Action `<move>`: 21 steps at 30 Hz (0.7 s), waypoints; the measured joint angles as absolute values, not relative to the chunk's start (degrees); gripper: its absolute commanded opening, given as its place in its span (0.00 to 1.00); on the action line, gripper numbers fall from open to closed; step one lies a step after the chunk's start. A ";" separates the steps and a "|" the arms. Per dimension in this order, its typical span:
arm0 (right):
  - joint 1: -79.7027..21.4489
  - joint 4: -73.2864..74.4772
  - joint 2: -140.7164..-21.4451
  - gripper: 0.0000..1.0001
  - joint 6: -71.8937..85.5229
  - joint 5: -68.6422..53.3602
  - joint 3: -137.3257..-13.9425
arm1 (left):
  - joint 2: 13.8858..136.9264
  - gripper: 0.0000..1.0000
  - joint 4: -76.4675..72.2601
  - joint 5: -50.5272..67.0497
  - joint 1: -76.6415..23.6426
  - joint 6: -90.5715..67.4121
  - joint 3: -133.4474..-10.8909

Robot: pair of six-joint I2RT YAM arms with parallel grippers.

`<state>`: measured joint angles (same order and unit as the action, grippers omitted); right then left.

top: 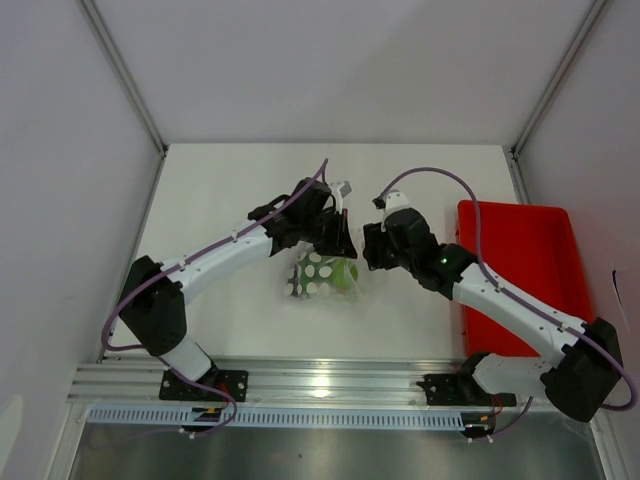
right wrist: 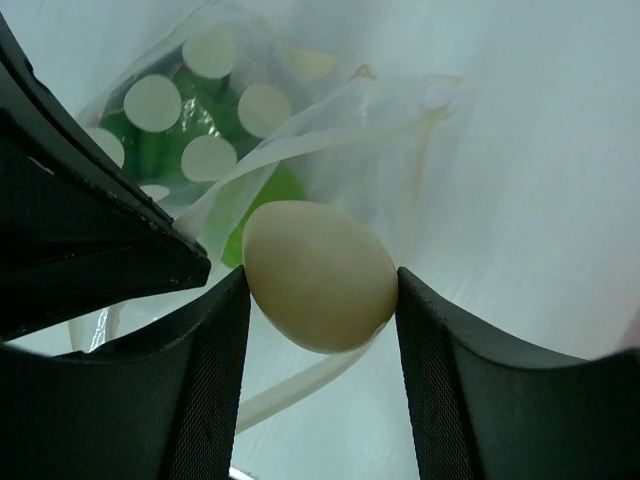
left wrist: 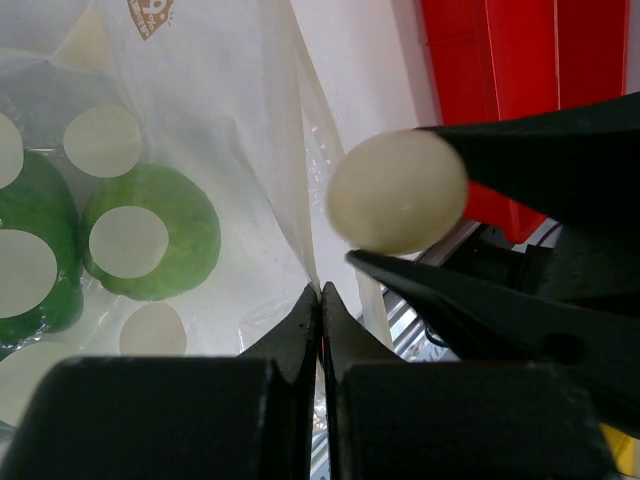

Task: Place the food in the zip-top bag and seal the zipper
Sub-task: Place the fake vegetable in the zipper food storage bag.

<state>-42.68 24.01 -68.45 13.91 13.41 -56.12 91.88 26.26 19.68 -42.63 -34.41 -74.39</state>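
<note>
Top external view places both arms meeting at mid-table. The left gripper (top: pixel 338 238) and the right gripper (top: pixel 372 250) sit close together over the far edge of the zip-top bag (top: pixel 322 274). The bag lies on the white table (top: pixel 230 190) as a dotted patch with green inside. A red tray (top: pixel 520 260) sits at the right, well apart from the bag. From this height I cannot tell how either pair of fingers stands, and whatever is held is hidden.

Left wrist view fills that in. Its own fingers are pressed together tip to tip, pinching the bag's clear film at the mouth edge. The film is printed with pale dots, and through it a bright green round piece (left wrist: pixel 150 240) and a darker green piece (left wrist: pixel 30 250) show inside the bag. Just right of the pinched edge, the whitish ball (left wrist: pixel 397 192) sits between the right gripper's two black fingers, with the tray behind.

Right wrist view shows the grip itself. The ball is clamped on both sides between the pads (right wrist: pixel 225 330), in the air just outside the bag's mouth and not yet within it. This view alone shows the left finger's tip holding the upper layer of the mouth lifted, so the mouth stands open with green food visible beneath.
</note>
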 measured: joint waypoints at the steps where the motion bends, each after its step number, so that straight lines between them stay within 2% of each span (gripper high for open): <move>1: -42.72 23.70 -69.06 0.46 14.11 12.08 -55.72 | 91.83 0.01 26.28 19.70 -42.63 -34.44 -74.39; 6: -43.22 23.18 -72.18 0.51 15.44 8.08 -54.76 | 91.42 0.01 26.30 19.70 -42.65 -34.41 -74.39; 10: -43.44 22.63 -72.99 0.72 16.19 5.78 -54.22 | 90.56 0.01 26.33 19.68 -42.63 -34.37 -74.39; 14: -43.70 22.31 -73.01 0.79 16.97 5.06 -54.22 | 90.13 0.00 26.28 19.73 -42.65 -34.30 -74.39; 16: -43.83 22.44 -73.01 0.99 17.37 5.23 -54.22 | 90.00 0.01 26.26 19.75 -42.65 -34.30 -74.39; 21: -44.38 22.92 -72.97 1.00 18.46 7.14 -54.22 | 89.89 0.01 26.28 19.68 -42.61 -34.02 -74.39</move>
<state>-44.38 22.92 -72.97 18.46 7.14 -54.22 89.89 26.28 19.68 -42.61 -34.02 -74.39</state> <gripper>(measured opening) 0.991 0.005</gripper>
